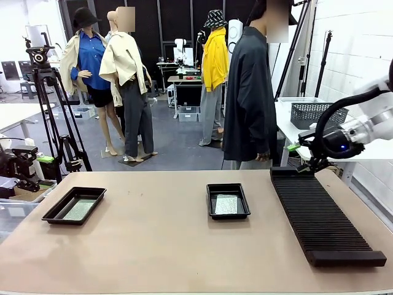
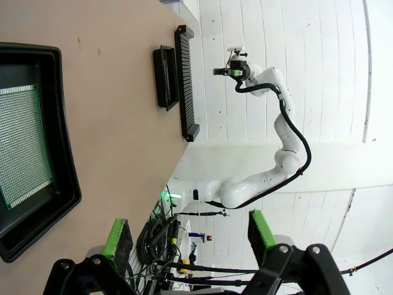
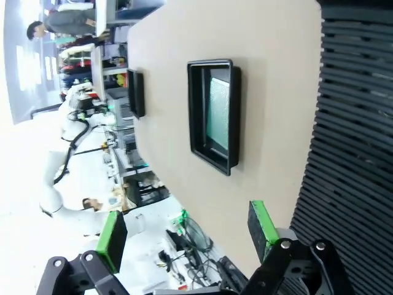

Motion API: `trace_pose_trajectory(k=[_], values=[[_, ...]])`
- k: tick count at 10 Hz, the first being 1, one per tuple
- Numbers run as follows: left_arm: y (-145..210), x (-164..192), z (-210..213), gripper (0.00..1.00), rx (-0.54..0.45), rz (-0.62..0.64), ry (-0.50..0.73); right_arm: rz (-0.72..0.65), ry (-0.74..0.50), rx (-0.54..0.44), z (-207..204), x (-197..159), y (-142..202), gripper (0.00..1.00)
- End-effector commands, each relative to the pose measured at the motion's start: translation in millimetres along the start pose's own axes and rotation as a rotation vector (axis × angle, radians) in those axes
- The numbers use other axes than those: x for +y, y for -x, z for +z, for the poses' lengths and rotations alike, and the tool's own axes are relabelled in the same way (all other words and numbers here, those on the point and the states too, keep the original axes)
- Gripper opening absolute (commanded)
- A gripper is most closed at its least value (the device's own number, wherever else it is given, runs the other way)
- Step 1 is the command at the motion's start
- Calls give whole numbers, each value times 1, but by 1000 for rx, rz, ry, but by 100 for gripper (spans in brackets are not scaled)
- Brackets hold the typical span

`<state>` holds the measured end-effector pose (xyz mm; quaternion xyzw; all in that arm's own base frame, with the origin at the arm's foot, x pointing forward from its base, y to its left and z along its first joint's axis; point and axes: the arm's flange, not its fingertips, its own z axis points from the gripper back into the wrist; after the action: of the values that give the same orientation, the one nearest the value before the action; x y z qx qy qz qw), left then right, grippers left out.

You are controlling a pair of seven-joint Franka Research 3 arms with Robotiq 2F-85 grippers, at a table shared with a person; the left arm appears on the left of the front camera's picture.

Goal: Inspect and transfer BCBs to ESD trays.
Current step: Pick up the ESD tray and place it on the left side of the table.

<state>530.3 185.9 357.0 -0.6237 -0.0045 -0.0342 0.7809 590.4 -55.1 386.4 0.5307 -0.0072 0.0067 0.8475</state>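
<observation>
Two black ESD trays lie on the tan table, one at the left (image 1: 54,215) and one in the middle (image 1: 209,201). Each holds a BCB flat on its floor: one in the left tray (image 1: 80,209), one in the middle tray (image 1: 226,204). My right gripper (image 1: 307,158) hovers open above the far end of the black slotted rack (image 1: 325,215). In the right wrist view its open gripper (image 3: 185,233) faces the middle tray (image 3: 195,117) and its board (image 3: 219,114). My left gripper (image 2: 189,235) is open and empty, off the table's edge beside the left tray (image 2: 64,184) and its board (image 2: 21,144).
A person in a dark coat (image 1: 249,92) stands at the far edge, between the middle tray and the rack. A grey mesh basket (image 1: 316,114) sits on a white side table behind the right arm. A tripod (image 1: 49,110) and equipment stand at the far left.
</observation>
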Motion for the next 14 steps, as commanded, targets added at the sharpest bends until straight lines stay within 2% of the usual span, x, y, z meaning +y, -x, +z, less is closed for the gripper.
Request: trace_pose_trajectory(k=[1, 5, 6, 7, 14], values=[[1, -2, 0, 100, 5, -3, -1, -12, -75, -31, 0, -10, 9, 100], [1, -2, 0, 100, 5, -3, -1, -28, -150, -33, 14, -36, 16, 100], [1, -2, 0, 100, 5, -3, -1, -62, -98, -16, 12, -27, 10, 100], [0, 0, 0, 100, 0, 0, 0, -62, -98, -16, 12, -27, 10, 100], [-22, -74, -80, 100, 1, -7, -98, -62, -98, -16, 12, -27, 10, 100]])
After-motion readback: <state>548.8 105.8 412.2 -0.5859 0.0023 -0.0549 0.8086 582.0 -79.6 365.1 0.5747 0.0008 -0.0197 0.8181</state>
